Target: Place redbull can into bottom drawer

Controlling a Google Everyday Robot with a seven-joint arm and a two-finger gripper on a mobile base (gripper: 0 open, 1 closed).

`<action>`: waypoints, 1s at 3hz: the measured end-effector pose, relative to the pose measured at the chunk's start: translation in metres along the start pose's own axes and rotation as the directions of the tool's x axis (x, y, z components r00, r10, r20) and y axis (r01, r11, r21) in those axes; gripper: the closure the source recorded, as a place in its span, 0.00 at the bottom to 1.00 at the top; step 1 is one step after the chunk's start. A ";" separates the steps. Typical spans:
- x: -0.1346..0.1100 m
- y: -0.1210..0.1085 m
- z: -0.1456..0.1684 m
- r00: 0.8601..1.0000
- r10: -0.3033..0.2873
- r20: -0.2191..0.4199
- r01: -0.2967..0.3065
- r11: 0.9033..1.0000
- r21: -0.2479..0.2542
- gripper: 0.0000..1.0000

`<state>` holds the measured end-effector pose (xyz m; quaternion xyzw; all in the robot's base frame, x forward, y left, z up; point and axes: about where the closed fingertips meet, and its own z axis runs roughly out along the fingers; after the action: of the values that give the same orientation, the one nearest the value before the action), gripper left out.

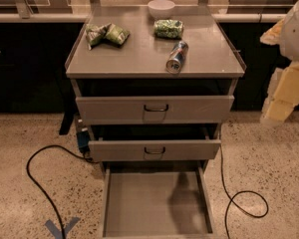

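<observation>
Redbull can [177,57], slim blue-and-silver metal with its shiny end facing the camera, lies on its side near the front right of the flat top of the grey metal cabinet [139,63]. Under two grey drawers with dark handles [156,108], the wide shallow grey bottom drawer [149,203] stands pulled out. The cream-and-white gripper [281,101] hangs at the right edge, well apart from the can, and its grip is wide open; behind the can sit a crumpled green snack bag [107,34], a second green bag [168,29] and a small white bowl [161,7].

The slim blue-and-silver metal redbull can [177,57] has red marks. The wide grey metal bottom drawer [139,208] is plain. The crinkly snack bags [107,34] are green. The cream gripper [284,96] hangs at the right edge.
</observation>
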<state>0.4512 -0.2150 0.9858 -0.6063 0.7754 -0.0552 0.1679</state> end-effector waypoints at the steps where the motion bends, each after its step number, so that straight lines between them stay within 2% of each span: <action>1: -0.014 -0.032 0.001 0.999 -0.048 -0.009 0.048 0.998 0.050 0.00; 2: -0.031 -0.068 0.001 0.994 -0.110 -0.010 0.110 0.990 0.091 0.00; 3: -0.047 -0.102 0.007 0.983 -0.185 0.011 0.183 0.977 0.106 0.00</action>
<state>0.5575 -0.1958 1.0182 -0.6663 0.7103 -0.1046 0.2014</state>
